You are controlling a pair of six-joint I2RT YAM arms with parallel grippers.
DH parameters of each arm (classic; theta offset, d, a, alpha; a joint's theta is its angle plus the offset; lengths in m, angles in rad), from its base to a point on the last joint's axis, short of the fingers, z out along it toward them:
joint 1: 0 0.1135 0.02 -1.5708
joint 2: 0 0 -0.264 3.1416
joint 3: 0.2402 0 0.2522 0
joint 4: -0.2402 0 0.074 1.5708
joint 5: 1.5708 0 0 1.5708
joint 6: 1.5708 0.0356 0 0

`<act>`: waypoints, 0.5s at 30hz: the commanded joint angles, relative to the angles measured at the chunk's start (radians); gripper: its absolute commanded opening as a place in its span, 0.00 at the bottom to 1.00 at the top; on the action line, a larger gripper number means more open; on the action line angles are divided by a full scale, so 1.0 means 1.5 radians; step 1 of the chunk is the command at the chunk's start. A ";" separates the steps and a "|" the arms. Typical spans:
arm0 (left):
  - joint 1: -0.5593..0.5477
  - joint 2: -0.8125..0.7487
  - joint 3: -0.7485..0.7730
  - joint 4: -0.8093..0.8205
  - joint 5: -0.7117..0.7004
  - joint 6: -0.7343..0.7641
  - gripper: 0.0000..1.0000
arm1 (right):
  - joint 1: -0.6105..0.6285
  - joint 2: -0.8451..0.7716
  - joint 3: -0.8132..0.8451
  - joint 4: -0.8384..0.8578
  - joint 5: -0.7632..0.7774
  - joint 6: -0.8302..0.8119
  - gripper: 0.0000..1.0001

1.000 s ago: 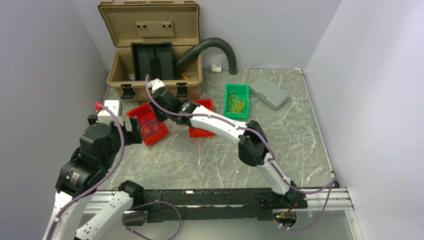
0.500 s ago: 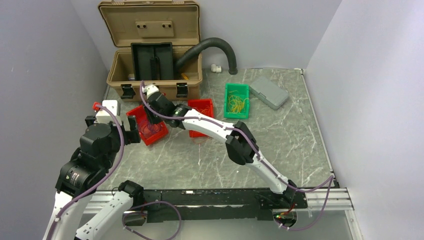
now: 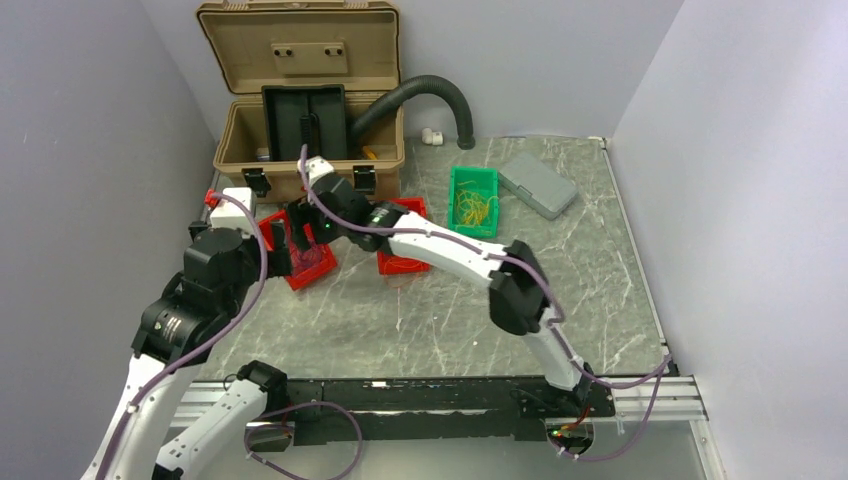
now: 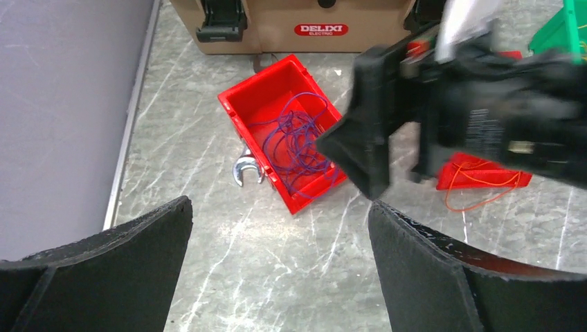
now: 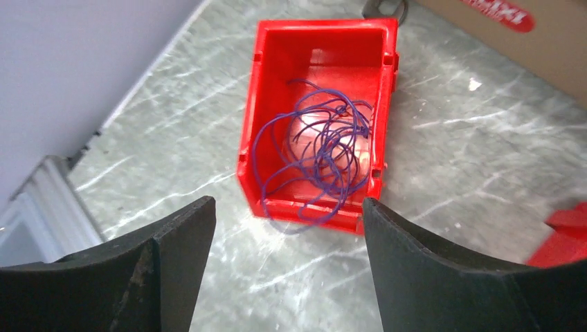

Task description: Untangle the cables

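The left gripper (image 4: 277, 277) hangs near the left edge of the desk (image 3: 430, 320), its jaws spread wide and empty. Just ahead of it, a red bin (image 5: 322, 28) holds a tangle of dark purple cables (image 5: 325, 155). The right gripper (image 5: 284, 228) hovers over that bin, jaws wide apart, holding nothing. Further right, orange cables (image 4: 488, 181) trail from a second red bin (image 4: 460, 166), and yellow cables (image 3: 473, 208) lie in a green bin (image 3: 474, 171).
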 commanded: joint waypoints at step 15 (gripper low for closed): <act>0.152 0.169 -0.159 0.168 0.288 -0.165 0.76 | -0.072 -0.593 -0.587 0.111 0.151 0.061 0.80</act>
